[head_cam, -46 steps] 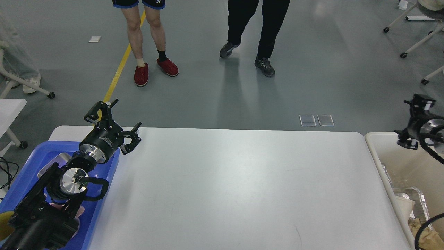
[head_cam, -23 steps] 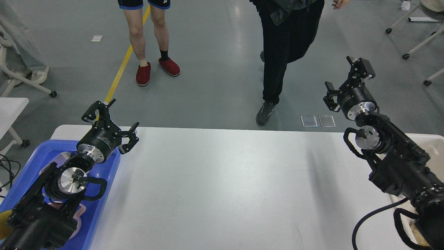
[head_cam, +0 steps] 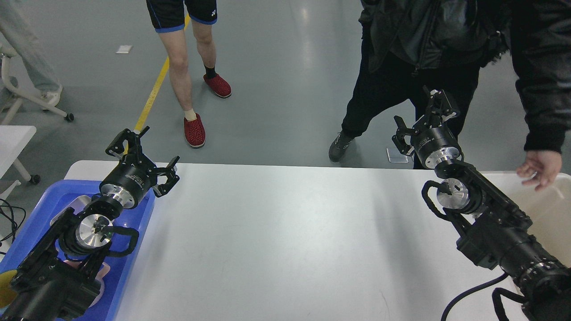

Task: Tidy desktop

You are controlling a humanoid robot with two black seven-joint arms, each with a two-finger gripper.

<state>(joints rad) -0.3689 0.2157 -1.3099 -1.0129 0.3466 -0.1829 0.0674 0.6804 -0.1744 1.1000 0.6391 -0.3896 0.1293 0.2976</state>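
The desktop (head_cam: pixel 285 236) is a large white tabletop with rounded corners, and its surface is bare. My left gripper (head_cam: pixel 143 156) is open and empty, held over the far left corner of the desktop, above the blue tray's far end. My right gripper (head_cam: pixel 421 118) is open and empty, raised past the desktop's far right edge, pointing away from me.
A blue tray (head_cam: pixel 35 223) with dishes sits at the left, under my left arm. A cream bin (head_cam: pixel 546 214) stands at the right. A person in black leans in at the far right, hand (head_cam: pixel 537 168) over the bin. Another person (head_cam: pixel 187 67) stands beyond the table.
My right arm swung in from the right edge to the desktop's far right corner. The person in black stepped closer and reached a hand over the bin. My left arm hardly moved.
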